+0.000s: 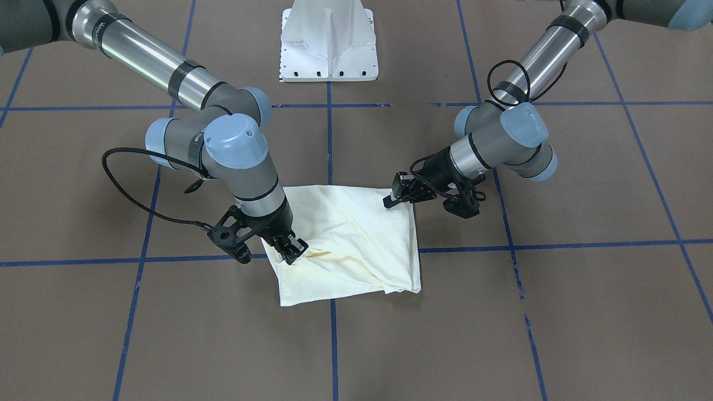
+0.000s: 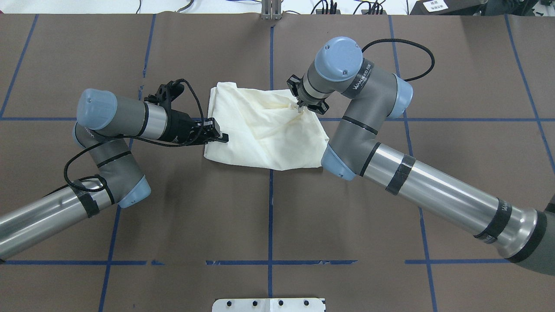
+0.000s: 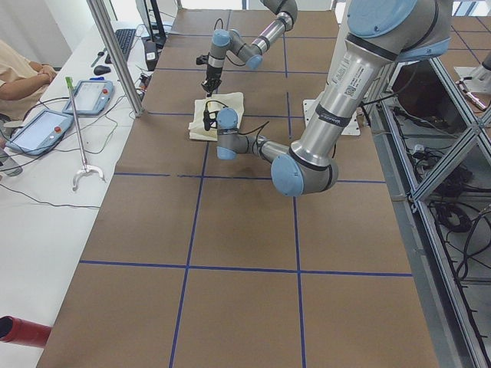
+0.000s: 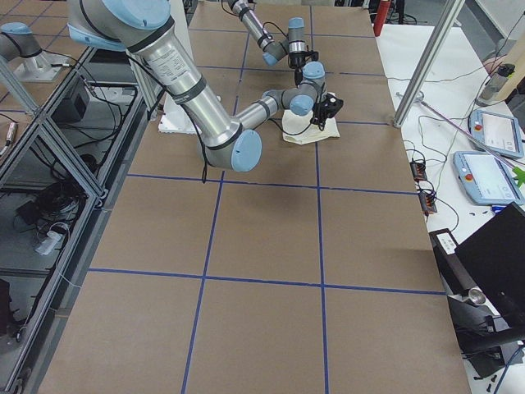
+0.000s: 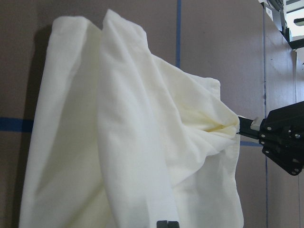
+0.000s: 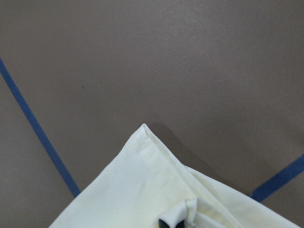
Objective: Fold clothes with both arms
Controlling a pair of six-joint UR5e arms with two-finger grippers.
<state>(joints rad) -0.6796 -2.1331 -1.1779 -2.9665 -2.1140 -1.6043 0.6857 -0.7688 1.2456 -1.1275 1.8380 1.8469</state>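
Observation:
The cream-white shirt (image 1: 356, 234) lies folded into a rough square on the brown table, plain side up, and its print is hidden. It also shows in the overhead view (image 2: 260, 134). My left gripper (image 1: 390, 201) lies low and tilted at the shirt's edge nearest my base, shut on a ridge of cloth, as the left wrist view (image 5: 167, 223) shows. My right gripper (image 1: 293, 250) points down at the opposite edge, shut on a bunched fold that pulls creases across the shirt. It also shows in the overhead view (image 2: 300, 107).
The white pedestal base (image 1: 328, 44) stands behind the shirt. Blue tape lines (image 1: 328, 139) grid the brown table. In the exterior left view, a side bench holds teach pendants (image 3: 46, 126), a person (image 3: 19, 73) sits beside it, and a metal post (image 3: 115, 54) rises nearby.

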